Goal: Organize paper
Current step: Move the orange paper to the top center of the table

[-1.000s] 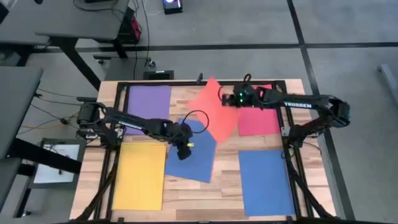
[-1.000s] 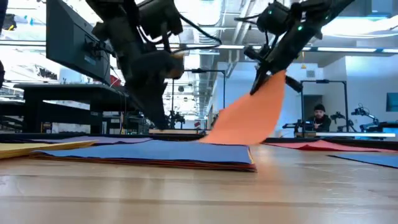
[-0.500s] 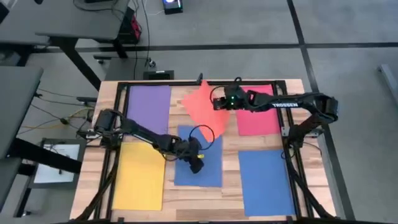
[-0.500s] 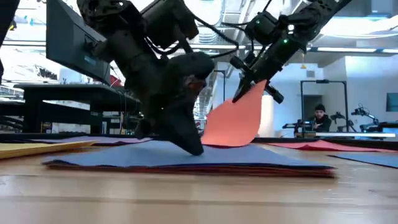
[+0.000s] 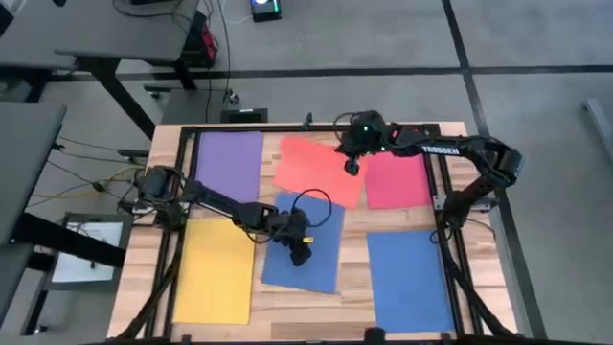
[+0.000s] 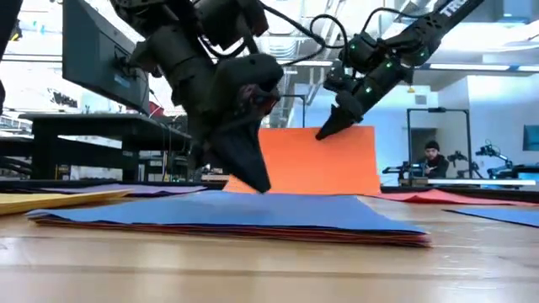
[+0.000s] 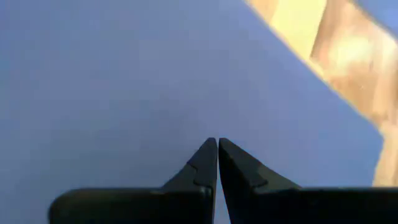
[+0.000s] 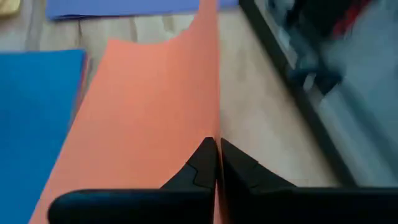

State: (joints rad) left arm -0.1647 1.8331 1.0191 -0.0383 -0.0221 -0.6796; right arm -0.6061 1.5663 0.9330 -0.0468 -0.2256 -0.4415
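Right gripper [image 5: 351,161] pinching salmon-orange sheet [image 5: 311,169], now swung squarer beside purple sheet [image 5: 228,160] | left gripper [image 5: 298,251] pressed together, pinning blue sheet [image 5: 306,257] | you appear near release.

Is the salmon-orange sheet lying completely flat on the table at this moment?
No: in the low view the salmon-orange sheet stands up from the table, pinched at its top edge by the right gripper.

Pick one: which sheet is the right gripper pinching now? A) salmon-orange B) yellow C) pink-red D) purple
A: in the right wrist view the right gripper is shut on the edge of the salmon-orange sheet, and the low view shows that sheet lifted off the table under the same gripper.
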